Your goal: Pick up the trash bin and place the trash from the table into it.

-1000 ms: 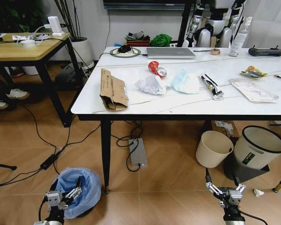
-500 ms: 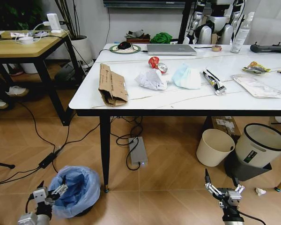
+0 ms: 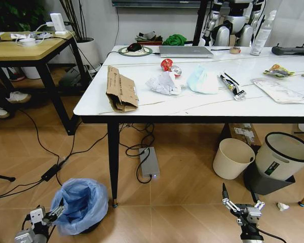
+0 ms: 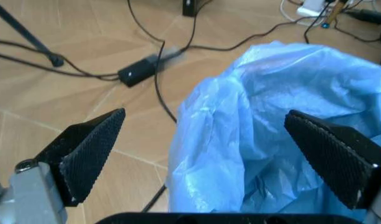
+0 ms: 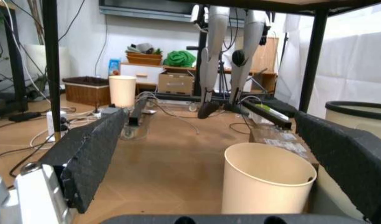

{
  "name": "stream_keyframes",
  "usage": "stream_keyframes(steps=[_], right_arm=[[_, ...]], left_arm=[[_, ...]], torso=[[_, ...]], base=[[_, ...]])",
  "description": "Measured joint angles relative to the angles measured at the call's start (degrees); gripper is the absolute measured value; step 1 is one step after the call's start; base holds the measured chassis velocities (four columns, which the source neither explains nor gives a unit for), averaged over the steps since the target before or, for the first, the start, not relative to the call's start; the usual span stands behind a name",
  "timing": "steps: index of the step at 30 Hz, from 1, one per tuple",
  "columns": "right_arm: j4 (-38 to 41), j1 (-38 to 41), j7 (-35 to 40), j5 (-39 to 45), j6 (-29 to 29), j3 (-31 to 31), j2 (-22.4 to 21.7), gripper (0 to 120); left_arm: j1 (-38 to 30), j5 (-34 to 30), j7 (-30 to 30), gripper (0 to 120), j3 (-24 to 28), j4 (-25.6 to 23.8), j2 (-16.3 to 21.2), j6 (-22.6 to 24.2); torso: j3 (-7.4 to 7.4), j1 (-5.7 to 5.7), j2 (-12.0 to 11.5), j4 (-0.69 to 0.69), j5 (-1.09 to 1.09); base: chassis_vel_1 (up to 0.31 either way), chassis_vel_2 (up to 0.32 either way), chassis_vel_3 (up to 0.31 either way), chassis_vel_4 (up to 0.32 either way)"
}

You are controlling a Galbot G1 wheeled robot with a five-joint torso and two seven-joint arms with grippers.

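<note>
Left claw: your left claw [image 3: 46,216] is low at the floor, just beside the trash bin [image 3: 81,203]. In the left wrist view its two fingers [image 4: 91,144] stand wide apart and hold nothing; the blue bag [image 4: 271,135] lies between and beyond them.
Right claw: your right claw [image 3: 243,206] hangs low over the floor, near the cream round bin [image 3: 232,159]. Its fingers [image 5: 91,149] are spread wide and it grips nothing.
Trash bin: it stands on the brown tiled floor, close to the front left leg [image 3: 113,164] of the counter [image 3: 192,107]. The bag billows over its rim.
Trash: most of it lies on the counter. You see the brown cardboard [image 3: 120,90] at the left, then the crumpled tissue [image 3: 163,83], the red can [image 3: 168,66] behind it, the light blue mask [image 3: 202,81], a dark wrapper [image 3: 231,85], a clear white packet [image 3: 279,91] and a yellow wrapper [image 3: 277,70] at the right.
Other bins: a white bin with black rim [image 3: 282,157] stands just beside the cream one, under the counter's right side.
</note>
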Motion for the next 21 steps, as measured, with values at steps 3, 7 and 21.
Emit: stream_keyframes(steps=[3, 7, 21], right_arm=[[-0.04, -0.04, -0.02, 0.02, 0.06, 0.01, 0.0, 100], [-0.03, -0.1, -0.05, 0.02, 0.07, 0.01, 0.0, 100], [0.1, -0.02, -0.1, -0.01, -0.02, 0.16, 0.0, 100]], left_arm=[[-0.82, -0.39, 0.07, 100, 0.09, 0.75, -0.02, 0.99], [-2.12, -0.47, 0.14, 100, 0.6, 2.04, -0.22, 1.65], [-3.68, 0.51, 0.39, 99, 1.85, 5.78, -1.3, 2.24]], torso=[[0.04, 0.02, 0.06, 0.0, 0.0], [0.1, 0.06, 0.14, 0.0, 0.0], [0.25, 0.12, 0.37, 0.0, 0.01]], base=[[0.0, 0.0, 0.0, 0.0], [0.0, 0.0, 0.0, 0.0], [0.0, 0.0, 0.0, 0.0]])
